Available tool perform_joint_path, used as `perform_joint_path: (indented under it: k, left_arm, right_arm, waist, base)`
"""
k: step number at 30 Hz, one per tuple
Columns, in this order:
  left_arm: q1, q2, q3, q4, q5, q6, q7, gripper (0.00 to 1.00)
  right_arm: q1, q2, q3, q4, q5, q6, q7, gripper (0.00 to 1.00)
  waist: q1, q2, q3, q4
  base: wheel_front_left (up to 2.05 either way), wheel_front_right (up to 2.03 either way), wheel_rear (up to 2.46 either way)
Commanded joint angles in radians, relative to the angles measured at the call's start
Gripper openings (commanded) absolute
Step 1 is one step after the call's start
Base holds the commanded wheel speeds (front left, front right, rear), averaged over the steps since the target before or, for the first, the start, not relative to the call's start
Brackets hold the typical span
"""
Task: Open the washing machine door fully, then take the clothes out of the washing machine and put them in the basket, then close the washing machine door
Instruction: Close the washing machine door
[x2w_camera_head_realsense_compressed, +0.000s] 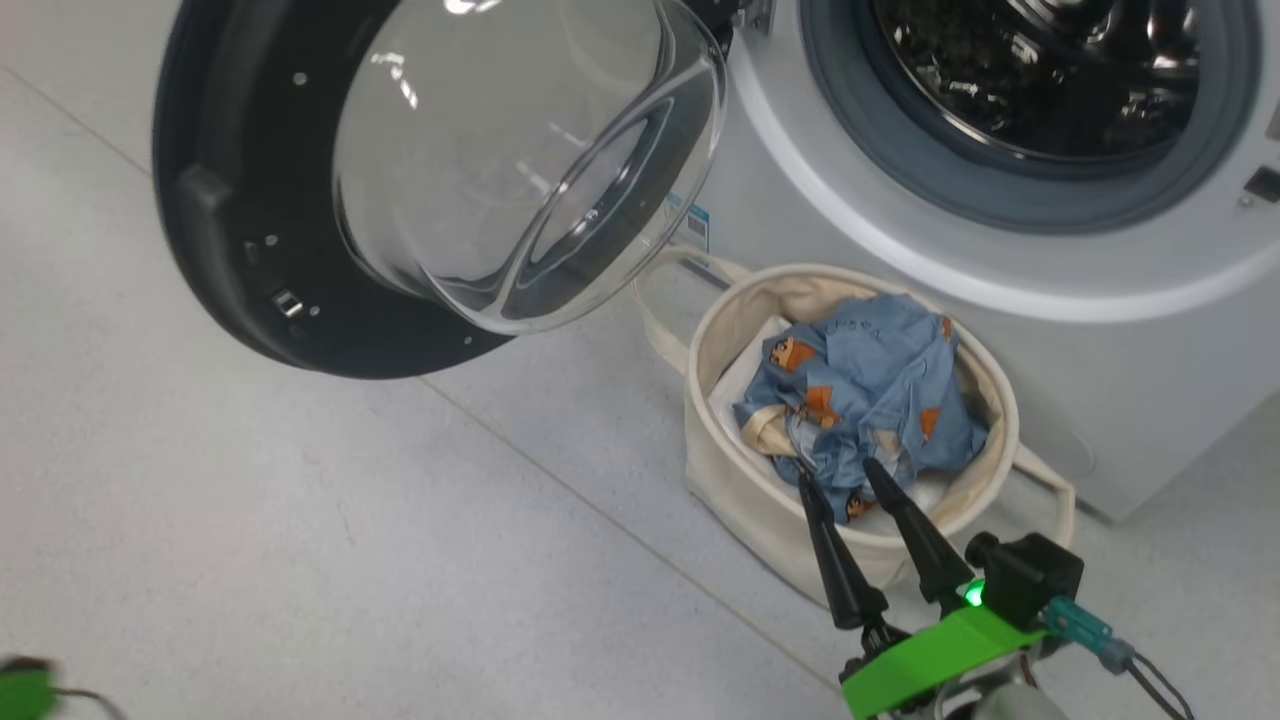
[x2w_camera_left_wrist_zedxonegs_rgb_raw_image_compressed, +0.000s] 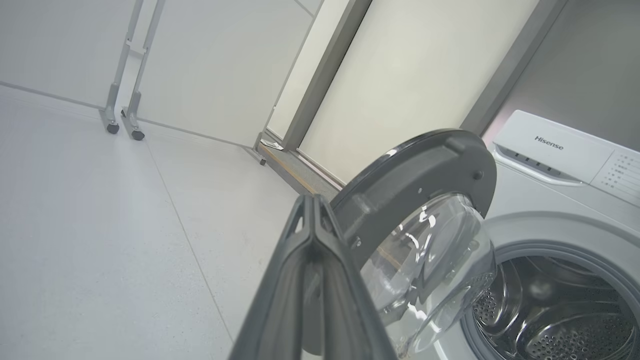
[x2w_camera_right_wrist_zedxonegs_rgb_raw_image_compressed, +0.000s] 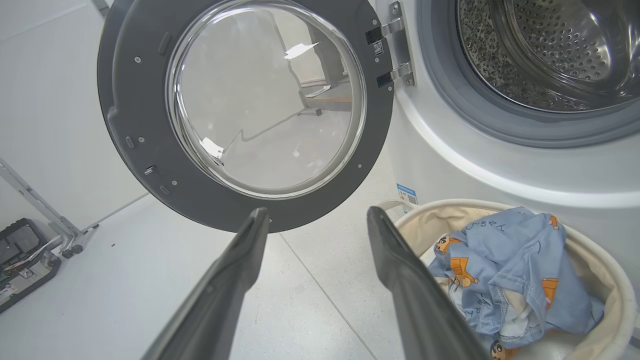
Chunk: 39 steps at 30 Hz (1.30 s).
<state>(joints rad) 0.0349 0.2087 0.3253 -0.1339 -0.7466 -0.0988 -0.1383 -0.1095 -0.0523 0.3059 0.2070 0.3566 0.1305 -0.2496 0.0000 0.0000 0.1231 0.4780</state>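
Right claw released, fingers spread, near basket holding clothes; left claw clenched, empty.

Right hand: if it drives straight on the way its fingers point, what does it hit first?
Most likely the washing machine door, near its lower rim or glass; the basket lies off to the side. Depth is unclear.

Floor: pale grey speckled tiles with thin joint lines, evenly lit. A white partition panel stands on grey metal legs with small black castors. Cream wall panels sit between grey posts. A black case lies on the floor beside a slanted metal strut
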Motion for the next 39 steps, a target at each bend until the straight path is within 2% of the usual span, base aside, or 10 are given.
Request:
perform_joint_path:
  k: [1, 6, 8, 11, 17, 21, 23, 27, 32, 39]
  left_arm:
    - [-0.059, 0.047, 0.061, -0.032, -0.021, -0.007, 0.011, 0.0]
    - [-0.174, 0.16, 0.225, 0.067, -0.273, 0.001, 0.13, 0.0]
    - [-0.229, 0.222, 0.266, 0.125, -0.333, 0.014, 0.177, 0.0]
    - [-0.318, 0.309, 0.298, 0.234, -0.391, 0.029, 0.23, 0.0]
    - [-0.503, 0.449, 0.335, 0.475, -0.567, 0.017, 0.379, 0.0]
    - [-0.598, 0.504, 0.325, 0.607, -0.731, 0.025, 0.598, 0.0]
    - [-0.642, 0.55, 0.339, 0.668, -0.806, 0.049, 0.702, 0.0]
    - [-0.686, 0.587, 0.331, 0.716, -0.834, 0.074, 0.758, 0.0]
    - [-0.727, 0.582, 0.285, 0.745, -0.872, 0.137, 0.861, 0.0]
    - [-0.734, 0.57, 0.242, 0.732, -0.89, 0.165, 0.95, 0.0]
  right_arm:
    - [-0.045, 0.002, 0.016, -0.029, -0.01, 0.0, -0.012, 1.0]
    - [-0.073, 0.002, 0.015, -0.026, -0.029, 0.0, -0.012, 1.0]
    - [-0.083, 0.002, 0.011, -0.02, -0.044, 0.0, -0.012, 1.0]
    - [-0.104, 0.002, 0.009, -0.016, -0.063, 0.0, -0.012, 1.0]
    - [-0.163, 0.002, 0.007, -0.029, -0.094, 0.0, -0.012, 1.0]
    - [-0.174, 0.002, 0.019, -0.014, -0.124, 0.0, -0.012, 1.0]
    - [-0.179, 0.002, 0.014, -0.002, -0.155, 0.0, -0.012, 1.0]
    - [-0.184, 0.002, -0.01, -0.004, -0.177, 0.0, -0.012, 1.0]
    - [-0.181, 0.002, -0.009, -0.005, -0.17, 0.0, -0.012, 1.0]
    - [-0.178, 0.002, 0.014, -0.015, -0.14, 0.0, -0.012, 1.0]
  waist:
    - [0.0, 0.0, 0.024, -0.009]
    - [0.0, 0.0, 0.079, -0.033]
    - [0.0, 0.0, 0.1, -0.041]
    - [0.0, 0.0, 0.133, -0.059]
    - [0.0, 0.0, 0.213, -0.12]
    - [0.0, 0.0, 0.242, -0.16]
    - [0.0, 0.0, 0.265, -0.189]
    - [0.0, 0.0, 0.291, -0.222]
    - [0.0, 0.0, 0.294, -0.249]
    - [0.0, 0.0, 0.273, -0.281]
  base:
    - [0.0, 0.0, 0.0]
    - [0.0, 0.0, 0.0]
    - [0.0, 0.0, 0.0]
    - [0.0, 0.0, 0.0]
    - [0.0, 0.0, 0.0]
    - [0.0, 0.0, 0.0]
    - [0.0, 0.0, 0.0]
    - [0.0, 0.0, 0.0]
    - [0.0, 0.0, 0.0]
    - [0.0, 0.0, 0.0]
